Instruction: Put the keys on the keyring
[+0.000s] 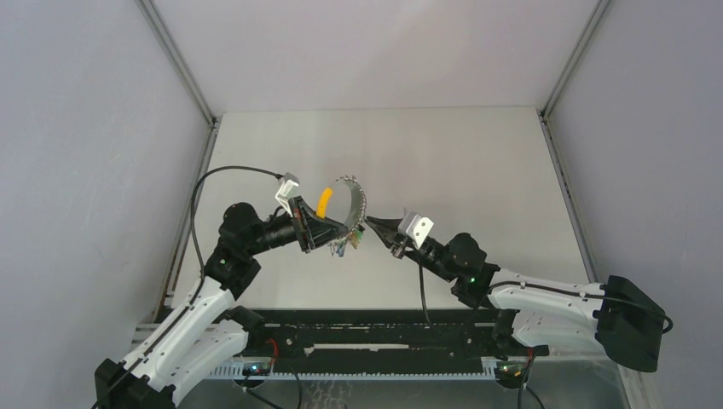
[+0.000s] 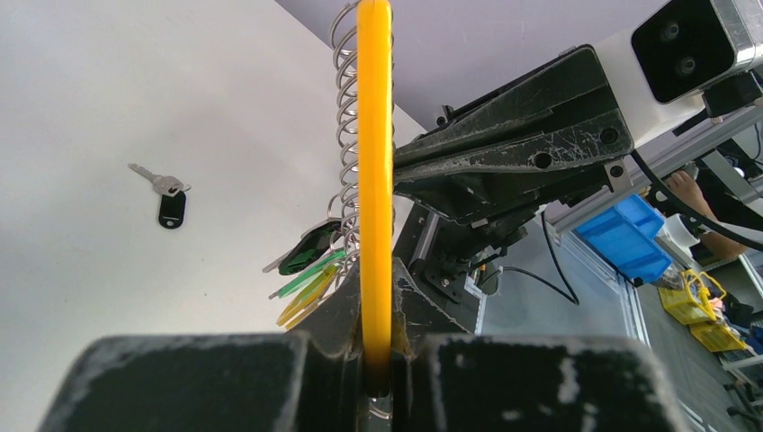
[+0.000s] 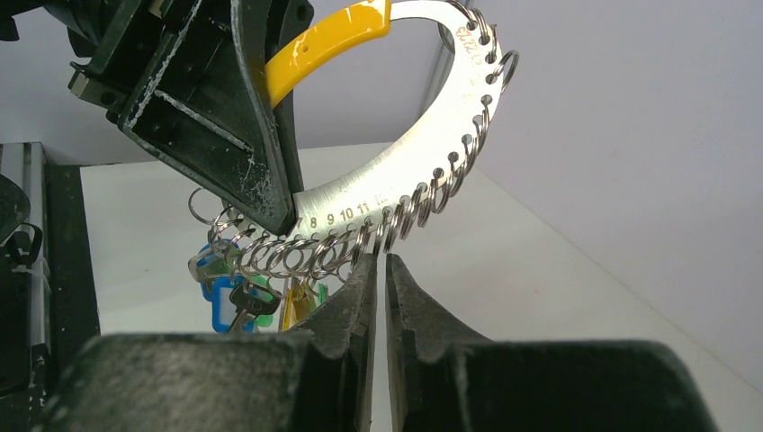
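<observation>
The keyring [image 1: 351, 198] is a silvery arc with a yellow band [image 2: 374, 180], a row of small wire rings [image 3: 297, 256], and blue and green tags [image 3: 229, 292]. It hangs above the table. My left gripper [image 2: 378, 360] is shut on the yellow band and holds the arc upright. My right gripper [image 3: 379, 261] faces it from the right. Only a thin slit shows between its jaws, and its tips are empty, close to the small wire rings on the arc's lower edge. One loose key [image 2: 166, 193], black head and silver blade, lies flat on the table, away from both grippers.
The white table [image 1: 460, 170] has grey walls at the back and both sides. Its metal frame posts [image 1: 550, 94] rise at the corners. Blue bins [image 2: 625, 234] stand beyond the table's near edge. A black cable [image 1: 213, 175] loops over my left arm.
</observation>
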Motion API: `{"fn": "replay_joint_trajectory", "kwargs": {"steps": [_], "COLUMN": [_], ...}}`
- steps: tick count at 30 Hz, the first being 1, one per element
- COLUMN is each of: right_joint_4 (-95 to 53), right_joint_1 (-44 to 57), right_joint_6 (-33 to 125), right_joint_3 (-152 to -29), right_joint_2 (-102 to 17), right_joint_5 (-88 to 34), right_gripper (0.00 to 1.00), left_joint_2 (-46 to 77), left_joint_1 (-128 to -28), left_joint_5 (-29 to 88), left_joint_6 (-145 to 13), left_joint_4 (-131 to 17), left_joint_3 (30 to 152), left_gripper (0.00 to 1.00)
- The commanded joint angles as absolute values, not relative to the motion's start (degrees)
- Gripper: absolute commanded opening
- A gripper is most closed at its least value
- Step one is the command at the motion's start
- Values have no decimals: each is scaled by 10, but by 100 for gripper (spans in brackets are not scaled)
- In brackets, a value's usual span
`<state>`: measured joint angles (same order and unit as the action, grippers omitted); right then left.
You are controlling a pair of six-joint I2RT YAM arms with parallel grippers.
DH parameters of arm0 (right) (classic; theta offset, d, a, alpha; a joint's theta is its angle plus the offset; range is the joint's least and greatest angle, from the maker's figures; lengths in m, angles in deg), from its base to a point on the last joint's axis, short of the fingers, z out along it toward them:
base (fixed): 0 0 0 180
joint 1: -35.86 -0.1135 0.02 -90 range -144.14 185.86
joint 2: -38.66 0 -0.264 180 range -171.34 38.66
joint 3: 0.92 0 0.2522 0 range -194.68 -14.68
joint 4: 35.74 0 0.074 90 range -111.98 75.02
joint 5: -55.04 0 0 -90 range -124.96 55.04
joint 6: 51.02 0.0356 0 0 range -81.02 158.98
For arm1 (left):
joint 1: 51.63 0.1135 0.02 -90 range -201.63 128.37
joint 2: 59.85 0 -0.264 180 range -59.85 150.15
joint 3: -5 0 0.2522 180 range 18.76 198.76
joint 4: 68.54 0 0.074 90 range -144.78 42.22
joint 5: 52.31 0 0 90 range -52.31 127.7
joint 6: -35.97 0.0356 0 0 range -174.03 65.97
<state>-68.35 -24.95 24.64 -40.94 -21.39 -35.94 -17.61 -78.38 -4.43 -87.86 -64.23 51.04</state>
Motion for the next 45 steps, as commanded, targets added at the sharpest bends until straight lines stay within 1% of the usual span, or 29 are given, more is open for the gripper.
{"fn": "replay_joint_trajectory", "kwargs": {"steps": [1,22,31,45], "right_joint_4": [-702,-717,-714,-697], "right_joint_1": [-248,-249,-249,-248], "right_joint_6": [241,248,249,244], "right_joint_3": [-417,-420,-420,-413], "right_joint_2": [-216,-223,-220,-191], "right_joint_5": [-354,-343,-355,-366], "right_gripper": [6,7,14,12], "left_joint_2": [-185,-177,-177,-180], "left_joint_1": [-785,-785,-785,-784], "left_joint_5": [-54,-62,-64,-63], "left_joint_6": [-866,-876,-875,-865], "left_joint_4": [-670,-686,-686,-674], "left_joint_3": [537,535,536,539], "left_gripper": [0,0,0,0]}}
